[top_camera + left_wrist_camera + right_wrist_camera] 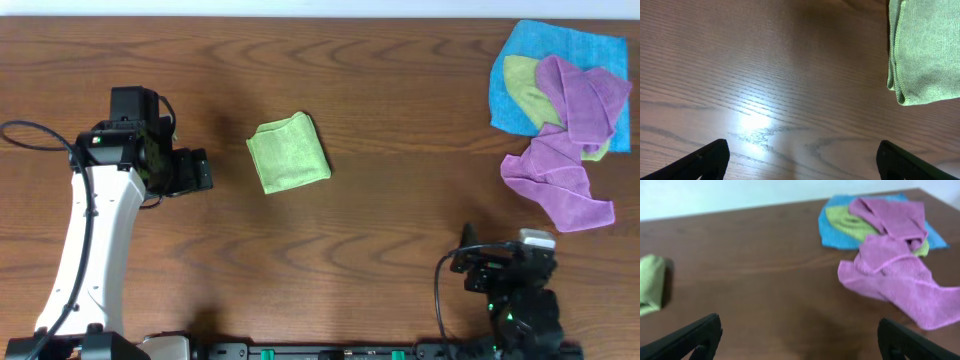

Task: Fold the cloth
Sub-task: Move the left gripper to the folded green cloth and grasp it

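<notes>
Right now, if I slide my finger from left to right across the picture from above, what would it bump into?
The left gripper → the lime-green cloth, lying folded → the heap of purple, blue and yellow-green cloths. The right arm overlaps the heap sideways, so I leave it out.

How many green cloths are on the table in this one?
2. The folded lime-green cloth lies alone mid-table; a duller yellow-green cloth sits in the far-right pile, on the blue cloth, partly under purple cloth. The pile may hide more.
</notes>
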Controlling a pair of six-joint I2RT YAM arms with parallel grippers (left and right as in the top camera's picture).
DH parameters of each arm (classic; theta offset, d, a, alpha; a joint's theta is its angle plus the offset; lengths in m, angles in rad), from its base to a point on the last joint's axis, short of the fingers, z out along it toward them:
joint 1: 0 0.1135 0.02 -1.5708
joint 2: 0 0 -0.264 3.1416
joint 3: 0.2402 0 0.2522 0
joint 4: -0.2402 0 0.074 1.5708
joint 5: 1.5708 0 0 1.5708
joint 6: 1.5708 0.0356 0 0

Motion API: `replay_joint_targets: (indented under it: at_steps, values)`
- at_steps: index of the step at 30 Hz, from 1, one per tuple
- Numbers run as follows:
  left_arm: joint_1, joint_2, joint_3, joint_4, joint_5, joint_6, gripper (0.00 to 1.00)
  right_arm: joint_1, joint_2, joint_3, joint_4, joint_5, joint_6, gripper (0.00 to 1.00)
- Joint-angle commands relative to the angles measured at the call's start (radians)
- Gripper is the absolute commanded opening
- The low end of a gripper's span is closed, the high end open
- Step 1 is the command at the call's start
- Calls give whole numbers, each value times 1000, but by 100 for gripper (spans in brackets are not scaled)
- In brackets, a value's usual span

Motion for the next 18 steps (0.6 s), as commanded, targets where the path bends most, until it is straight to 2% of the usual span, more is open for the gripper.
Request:
replay_joint_targets:
  at_steps: [1,11,18]
  values:
    - [-2,2,-3,-3,0,-8,95,14,-8,-24,-3,-1,13,99]
    - [-2,2,-3,2,1,-8,95,14,-8,-26,-167,-1,12,99]
    - [-2,2,-3,-27,3,-8,95,14,-8,-26,-211,-1,12,99]
